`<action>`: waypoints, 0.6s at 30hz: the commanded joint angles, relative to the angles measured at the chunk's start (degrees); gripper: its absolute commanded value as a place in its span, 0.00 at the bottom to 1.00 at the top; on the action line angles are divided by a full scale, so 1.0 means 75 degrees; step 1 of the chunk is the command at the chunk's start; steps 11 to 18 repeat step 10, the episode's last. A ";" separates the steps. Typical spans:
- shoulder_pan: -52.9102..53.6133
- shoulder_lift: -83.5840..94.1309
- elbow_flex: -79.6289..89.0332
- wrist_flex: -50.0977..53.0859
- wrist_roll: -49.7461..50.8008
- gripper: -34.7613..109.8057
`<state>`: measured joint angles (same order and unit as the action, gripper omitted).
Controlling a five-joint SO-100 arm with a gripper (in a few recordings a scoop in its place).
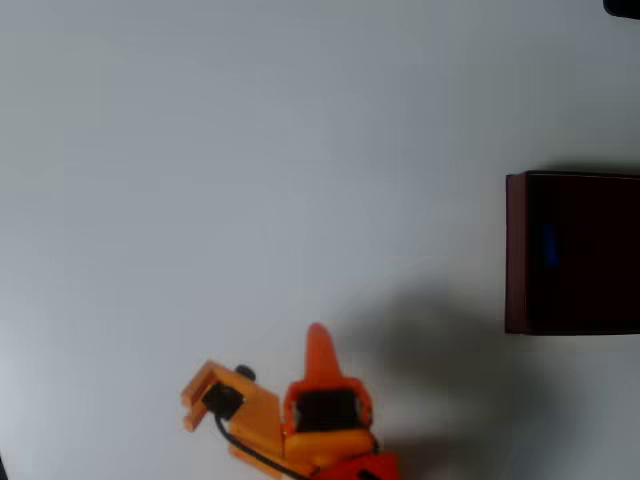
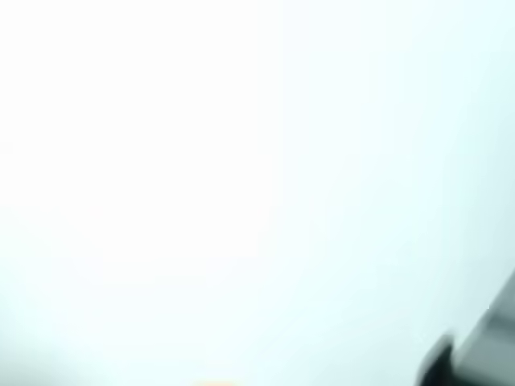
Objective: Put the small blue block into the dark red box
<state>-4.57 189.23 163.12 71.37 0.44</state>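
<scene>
In the overhead view the dark red box (image 1: 516, 250) stands at the right edge, cut off by the frame, with a nearly black inside. A small blue block (image 1: 550, 245) shows as a faint blue streak on the box's dark floor, near its left wall. My orange gripper (image 1: 318, 340) is at the bottom centre, far to the left of the box and pointing up the picture. Its fingers come together in one narrow tip, shut with nothing between them.
The white table (image 1: 250, 180) spreads wide around the arm and left of the box. A dark object (image 1: 625, 8) pokes in at the top right corner. In the wrist view, a blurred dark shape (image 2: 471, 350) sits at the lower right over bright white table.
</scene>
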 commanded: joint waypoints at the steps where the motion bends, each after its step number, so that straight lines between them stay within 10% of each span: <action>1: -0.0727 0.0410 0.0844 0.0035 -0.0879 0.24; 18: -0.1043 0.0410 0.1289 0.0410 -0.0949 0.24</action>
